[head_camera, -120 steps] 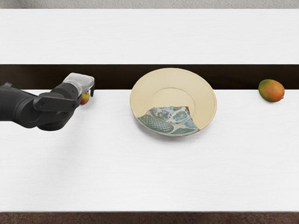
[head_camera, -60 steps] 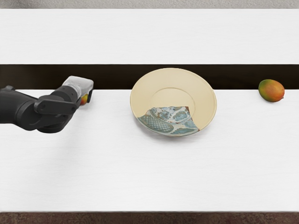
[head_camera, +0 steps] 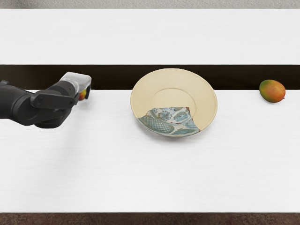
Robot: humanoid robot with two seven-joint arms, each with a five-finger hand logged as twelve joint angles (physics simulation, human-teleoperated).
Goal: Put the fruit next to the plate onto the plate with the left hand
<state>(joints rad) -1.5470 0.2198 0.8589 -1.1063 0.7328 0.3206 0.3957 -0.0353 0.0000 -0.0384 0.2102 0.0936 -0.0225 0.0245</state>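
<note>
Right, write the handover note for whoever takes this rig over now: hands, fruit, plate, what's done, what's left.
Left hand: over the small red-yellow fruit, left of the plate. Only a sliver of the fruit shows under the hand, and this view does not show whether it is gripped.
Right hand: out of view.
Plate: mid-table, holds no fruit.
Mango: on the table, right of the plate and apart from it, nothing near it.
Done: the hand is at the fruit.
Left: confirm the grasp, carry the fruit right to the plate, set it down, let go.
</note>
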